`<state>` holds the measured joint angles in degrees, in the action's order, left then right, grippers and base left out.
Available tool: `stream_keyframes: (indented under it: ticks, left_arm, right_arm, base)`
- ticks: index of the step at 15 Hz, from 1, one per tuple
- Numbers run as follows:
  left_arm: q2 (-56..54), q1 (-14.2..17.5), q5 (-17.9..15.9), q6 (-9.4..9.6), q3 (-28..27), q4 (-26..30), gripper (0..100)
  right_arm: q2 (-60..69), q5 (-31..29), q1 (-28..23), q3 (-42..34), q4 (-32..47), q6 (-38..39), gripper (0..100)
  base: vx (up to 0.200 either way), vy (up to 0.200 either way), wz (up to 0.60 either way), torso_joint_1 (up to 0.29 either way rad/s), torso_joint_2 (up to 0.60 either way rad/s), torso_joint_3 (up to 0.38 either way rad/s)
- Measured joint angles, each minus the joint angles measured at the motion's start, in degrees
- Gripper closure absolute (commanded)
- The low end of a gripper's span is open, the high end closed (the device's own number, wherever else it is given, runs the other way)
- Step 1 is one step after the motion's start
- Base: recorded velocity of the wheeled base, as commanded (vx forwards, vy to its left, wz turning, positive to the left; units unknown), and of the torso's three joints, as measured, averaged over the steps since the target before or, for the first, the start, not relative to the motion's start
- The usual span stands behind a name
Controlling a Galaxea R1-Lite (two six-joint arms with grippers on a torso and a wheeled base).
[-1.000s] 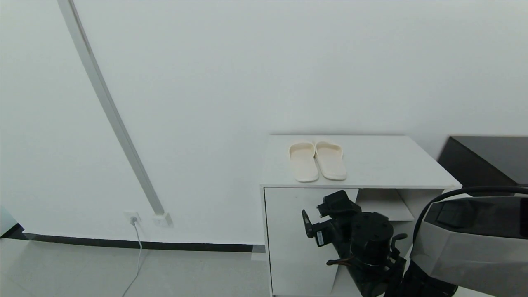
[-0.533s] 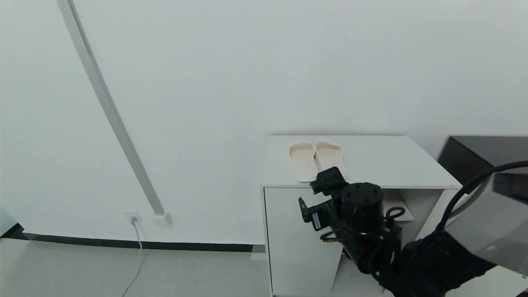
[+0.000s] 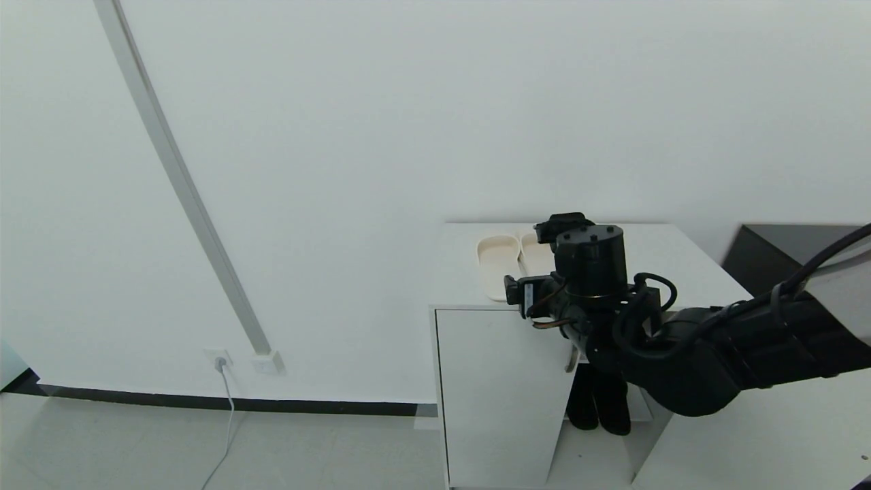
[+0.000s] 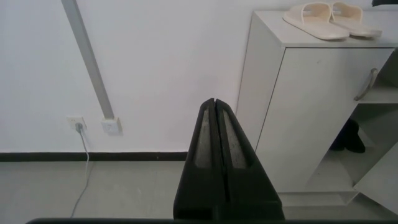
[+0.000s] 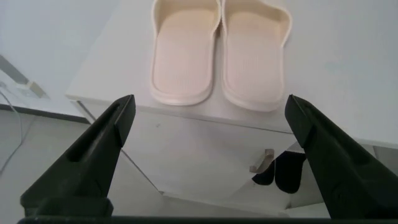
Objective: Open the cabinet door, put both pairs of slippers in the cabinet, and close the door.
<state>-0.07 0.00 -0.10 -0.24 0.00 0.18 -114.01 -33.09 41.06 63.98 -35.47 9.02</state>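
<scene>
One pair, the black slippers (image 3: 599, 405), sits inside the open cabinet (image 3: 503, 395); the cream slippers (image 5: 221, 53) lie by its top's front edge. The right gripper (image 5: 208, 106) hovers near them, fingers (image 5: 93, 155) spread wide and empty, apparently to straddle both; the left gripper (image 4: 215, 109) is closed, empty.

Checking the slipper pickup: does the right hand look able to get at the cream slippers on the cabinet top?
Probably yes. The right hand is open close by the cream slippers, which lie side by side on the cabinet top with nothing on or beside them to block the way.
</scene>
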Motion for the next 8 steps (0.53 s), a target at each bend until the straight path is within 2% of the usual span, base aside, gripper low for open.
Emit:
stream_keyframes:
  ticks: [2,8]
  left_arm:
    - [0.0,0.0,0.0,0.0,0.0,0.0,100]
    - [0.0,0.0,0.0,-0.07,0.0,0.0,100]
  right_arm:
    - [-1.0,-0.1,-0.9,0.2,-0.4,0.1,0]
    - [-2.1,0.0,-1.2,-0.8,-0.7,0.2,0]
  base:
    - [0.0,0.0,0.0,0.0,0.0,0.0]
    - [0.2,0.0,0.0,-0.002,0.0,0.002]
